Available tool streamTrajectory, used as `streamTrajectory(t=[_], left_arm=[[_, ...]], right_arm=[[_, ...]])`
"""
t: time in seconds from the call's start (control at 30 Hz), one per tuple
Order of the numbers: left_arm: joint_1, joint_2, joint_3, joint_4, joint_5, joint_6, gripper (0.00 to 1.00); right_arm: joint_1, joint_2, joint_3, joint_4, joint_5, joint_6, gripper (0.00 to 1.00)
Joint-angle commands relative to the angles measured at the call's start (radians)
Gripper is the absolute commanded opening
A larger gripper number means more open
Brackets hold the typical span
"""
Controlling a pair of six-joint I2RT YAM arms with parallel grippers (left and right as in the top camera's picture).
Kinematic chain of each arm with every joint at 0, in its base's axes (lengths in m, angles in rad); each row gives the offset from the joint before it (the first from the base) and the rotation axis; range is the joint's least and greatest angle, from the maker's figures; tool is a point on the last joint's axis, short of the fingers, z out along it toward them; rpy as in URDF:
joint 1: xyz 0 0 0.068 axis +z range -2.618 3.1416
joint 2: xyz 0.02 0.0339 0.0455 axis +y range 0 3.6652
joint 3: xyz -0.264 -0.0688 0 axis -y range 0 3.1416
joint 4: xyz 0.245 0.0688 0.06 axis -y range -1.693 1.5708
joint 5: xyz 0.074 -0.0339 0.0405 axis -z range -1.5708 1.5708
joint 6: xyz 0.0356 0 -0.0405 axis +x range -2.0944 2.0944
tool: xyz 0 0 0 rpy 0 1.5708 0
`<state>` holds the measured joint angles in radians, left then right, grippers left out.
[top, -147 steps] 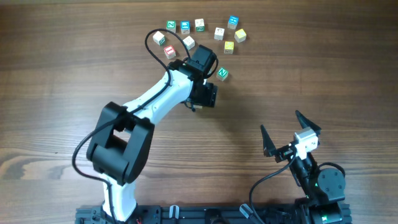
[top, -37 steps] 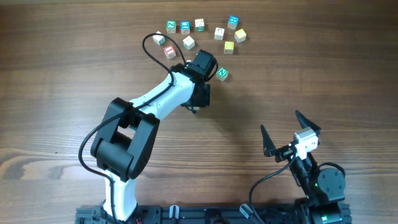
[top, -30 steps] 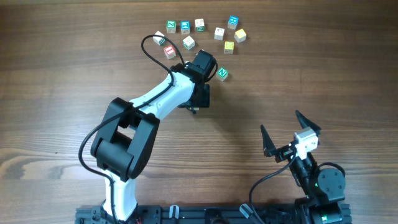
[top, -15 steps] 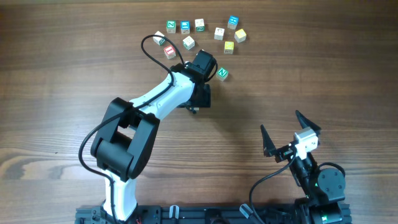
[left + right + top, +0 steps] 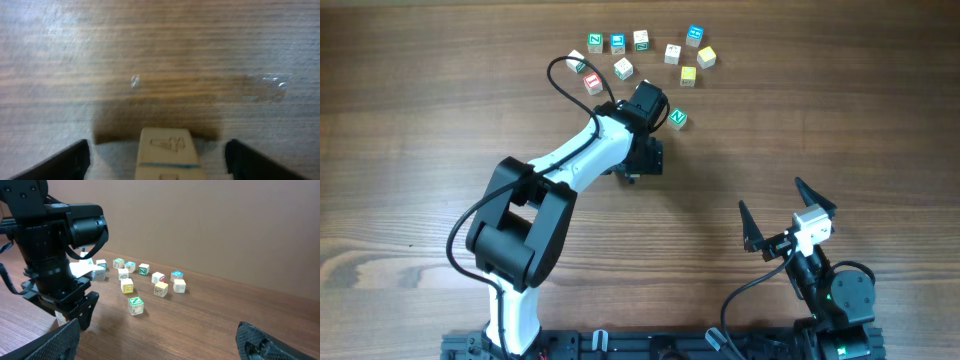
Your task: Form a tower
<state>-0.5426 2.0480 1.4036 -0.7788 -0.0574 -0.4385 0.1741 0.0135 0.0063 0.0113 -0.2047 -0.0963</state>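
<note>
Left jaws are standing wide either side of a pale block [image 5: 164, 148] at lower centre, right jaws gaping wide too; it looks light, rigid, tippy, so pinching opposite flat sides suits.

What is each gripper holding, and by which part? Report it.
Nothing is held. The left gripper is open around the wooden cube, with a gap on each side of it; the right gripper is open and empty.

Left claw [image 5: 642, 160] pointing down, jaws spread; right claw [image 5: 770, 194] spread wide, near base.
</note>
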Motion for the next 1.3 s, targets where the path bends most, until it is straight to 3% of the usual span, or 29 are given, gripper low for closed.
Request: streamTrajectory(t=[0.0,0.27,0.73,0.93,1.27], left_arm=[[-0.002,-0.065,0.067,-0.034,-0.047,0.016,1.0],[0.079,-0.259,0.129,-0.042,-0.068,0.039,1.0],[0.681,-0.307,0.128,-0.12,-0.068,0.038,1.0],[0.763,-0.307,0.128,-0.125,-0.068,0.038,1.0],[0.764,-0.307,0.128,-0.125,-0.068,0.038,1.0]], right_arm=[[0.002,-0.006,-0.001,0.003,0.005,-0.008,1.0],[0.002,-0.006,-0.001,0.004,0.005,-0.008,1.0],[0.002,-0.006,-0.001,0.003,0.005,-0.008,1.0],[0.002,-0.006,-0.001,0.003,0.005,-0.008,1.0],[0.002,-0.006,-0.001,0.003,0.005,-0.008,1.0]])
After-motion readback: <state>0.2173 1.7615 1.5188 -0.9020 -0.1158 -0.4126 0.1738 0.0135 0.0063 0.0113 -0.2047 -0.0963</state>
